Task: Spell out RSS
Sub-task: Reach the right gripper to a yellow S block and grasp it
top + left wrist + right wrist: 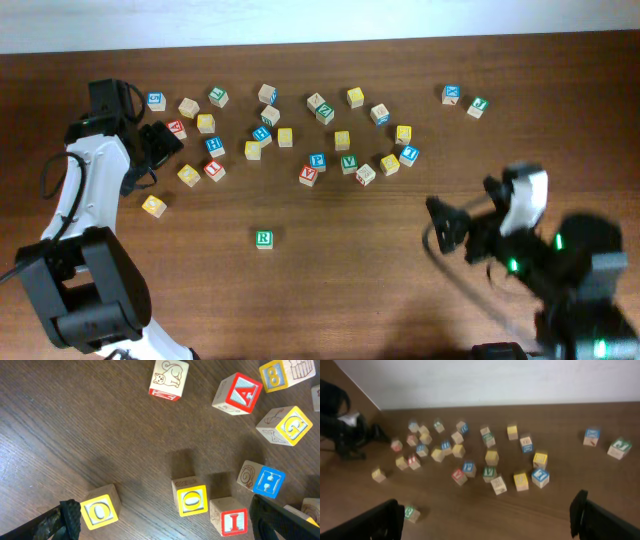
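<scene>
The green R cube (264, 238) lies alone on the brown table, in front of the scattered cubes. It also shows in the right wrist view (411, 513), next to the left finger. Several yellow cubes lie in the scatter, but I cannot read an S on any of them. My left gripper (160, 143) is open and empty above the left end of the scatter; in the left wrist view (165, 524) two yellow O cubes (100, 509) (191, 497) lie below it. My right gripper (445, 222) (487, 520) is open and empty, at the right.
A loose band of letter cubes runs across the back of the table (320, 300). Near the left gripper lie a red I cube (230, 517), a blue H cube (267, 481), a red A cube (240, 392) and a yellow G cube (287, 425). Two cubes sit apart at the back right (464, 100).
</scene>
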